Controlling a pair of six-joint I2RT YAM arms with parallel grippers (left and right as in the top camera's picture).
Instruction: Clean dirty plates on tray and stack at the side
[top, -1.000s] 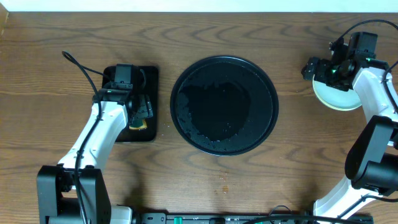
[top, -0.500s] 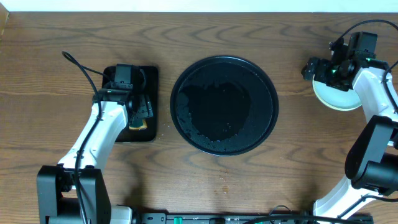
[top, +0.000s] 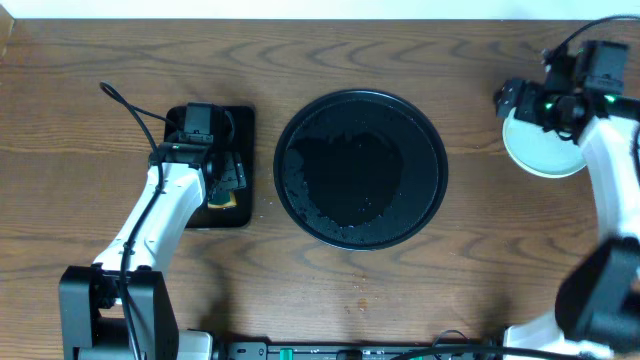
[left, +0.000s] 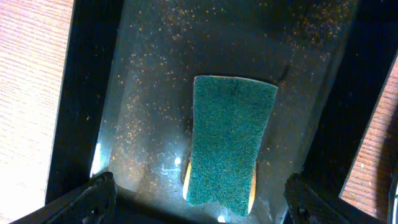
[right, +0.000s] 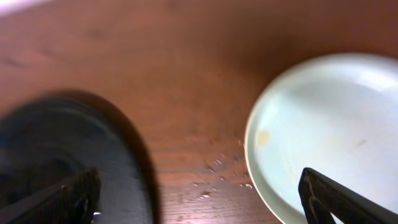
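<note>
Right arm has swung a little toward the right edge of the bench since a second ago, and its wrist now sits slightly nearer the far edge; the left arm has not budged, and neither have the tray or the plates.

From the overhead I see the tray (top: 361, 168) in the middle of the bench, glossy and wet. The plates (top: 540, 150) lie on bare wood near the right edge, toward the far right corner and well apart from the tray. The top one looks pale mint and a yellowish rim shows under its near side; I cannot tell how many are stacked there.

On the right wrist view the right gripper (right: 199, 186) has its jaws wide apart, hanging over bare wood between the tray's rim and the plates, touching neither. The picture is blurred. The top plate carries a small tan smear (right: 264, 137) close to its edge, and a few droplets (right: 217, 167) lie on the wood just beside it.

On the left wrist view the left gripper (left: 200, 193) is also spread wide, one finger on either side of the sponge (left: 229, 140) without touching it. The sponge lies green side up in the small tray (left: 143, 93), which is speckled with crumbs and sits near the left edge.
</note>
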